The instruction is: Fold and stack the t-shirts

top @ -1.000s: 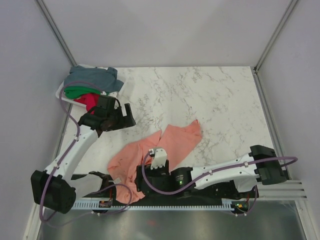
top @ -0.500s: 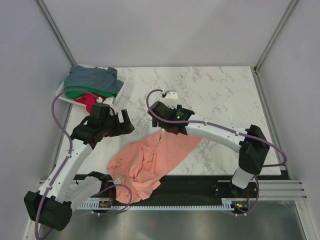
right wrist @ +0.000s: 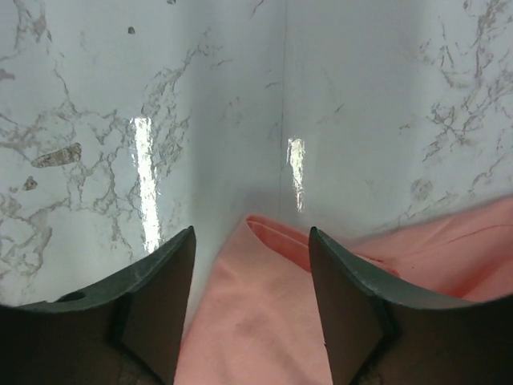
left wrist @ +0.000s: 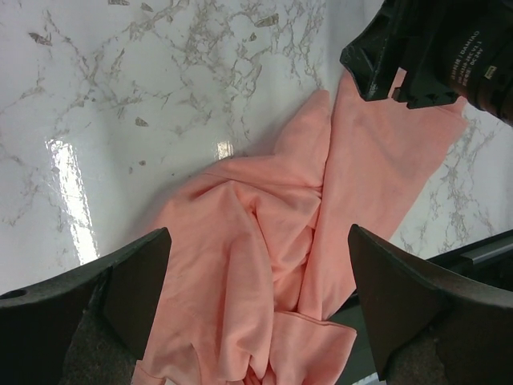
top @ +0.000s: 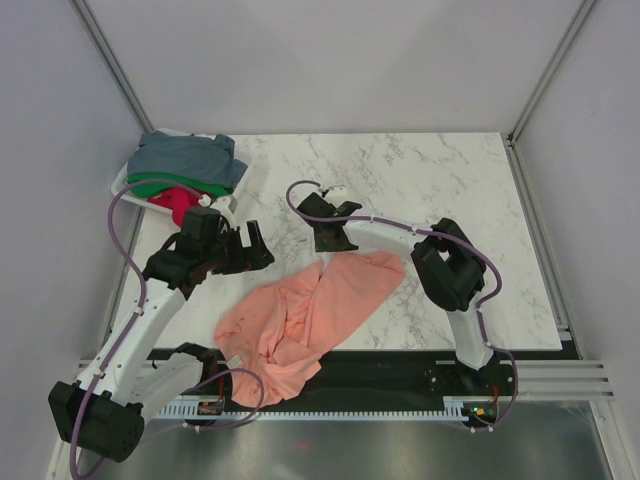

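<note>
Right jaws parted astride corner of crumpled salmon-pink cloth t-shirt (right wrist: pixel 260 329), likely for flattening pull; left jaws spread (empty) above.

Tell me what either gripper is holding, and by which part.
Nothing. The left gripper is open and empty; the right gripper is open astride a corner of the salmon-pink shirt.

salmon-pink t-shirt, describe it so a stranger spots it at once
On the white marble table, look at the middle of the near edge. The crumpled salmon-pink cloth t-shirt lies alone there; the grey-blue, green and red shirts are piled far left.
</note>
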`<move>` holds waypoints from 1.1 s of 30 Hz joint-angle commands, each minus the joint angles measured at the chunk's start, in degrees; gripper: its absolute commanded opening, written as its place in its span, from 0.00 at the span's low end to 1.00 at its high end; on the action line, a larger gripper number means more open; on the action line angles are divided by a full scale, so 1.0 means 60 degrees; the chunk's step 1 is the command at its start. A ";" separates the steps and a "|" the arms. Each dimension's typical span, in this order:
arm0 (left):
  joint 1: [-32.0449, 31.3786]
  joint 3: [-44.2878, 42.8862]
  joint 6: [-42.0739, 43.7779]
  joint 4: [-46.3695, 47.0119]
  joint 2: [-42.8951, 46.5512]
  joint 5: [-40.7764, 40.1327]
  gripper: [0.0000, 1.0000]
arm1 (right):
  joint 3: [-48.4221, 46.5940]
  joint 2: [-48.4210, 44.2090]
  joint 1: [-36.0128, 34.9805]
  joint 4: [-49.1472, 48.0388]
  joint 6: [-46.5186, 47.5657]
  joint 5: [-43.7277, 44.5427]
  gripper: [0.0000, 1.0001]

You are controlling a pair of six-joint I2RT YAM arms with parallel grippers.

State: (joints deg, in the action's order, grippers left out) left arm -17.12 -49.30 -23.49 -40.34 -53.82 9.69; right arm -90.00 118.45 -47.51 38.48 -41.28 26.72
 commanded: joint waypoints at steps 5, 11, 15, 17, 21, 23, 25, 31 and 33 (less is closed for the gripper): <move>-0.0017 0.0072 0.0296 0.0336 0.0137 0.0377 1.00 | -0.0104 0.0268 0.0066 -0.0348 0.0361 -0.0249 0.35; -0.0017 0.0101 0.0267 0.0351 0.0050 0.0289 0.99 | 0.0803 -0.0537 0.0622 -0.0670 0.0375 -0.0205 0.00; -0.0002 0.0101 0.0267 0.0351 0.0064 0.0303 0.98 | 0.1725 -0.1781 0.1528 -0.0935 0.0522 -0.0206 0.00; -0.0017 0.0087 0.0267 0.0380 0.0123 0.0362 0.97 | 0.2005 -0.2569 0.2596 -0.0949 0.0507 -0.0220 0.00; -0.0090 -0.0016 0.0311 0.0410 0.0123 0.0363 0.88 | 0.2882 -0.3744 0.4326 -0.1037 0.0595 -0.0249 0.00; -0.0555 -0.0191 0.0238 0.0307 0.0094 -0.0046 0.87 | 0.3235 -0.4226 0.4972 -0.1037 0.0639 -0.0205 0.00; -0.1244 -0.0264 -0.0039 0.0205 -0.0066 -0.0865 0.87 | 0.3879 -0.4477 0.5367 -0.1081 0.0625 -0.0118 0.00; -0.5709 -0.1055 -0.1560 -0.0001 -0.1691 -0.3327 0.84 | 0.5695 -0.5239 0.5996 -0.1665 0.0376 -0.0071 0.00; -0.7234 -0.1392 -0.1943 0.0028 -0.2701 -0.3912 0.82 | 0.6164 -0.5489 0.6101 -0.1842 0.0376 -0.0496 0.00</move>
State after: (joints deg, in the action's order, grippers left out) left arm -51.83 -54.33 -28.80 -40.18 -64.77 -4.73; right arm -55.94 88.60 -12.47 30.09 -38.54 25.47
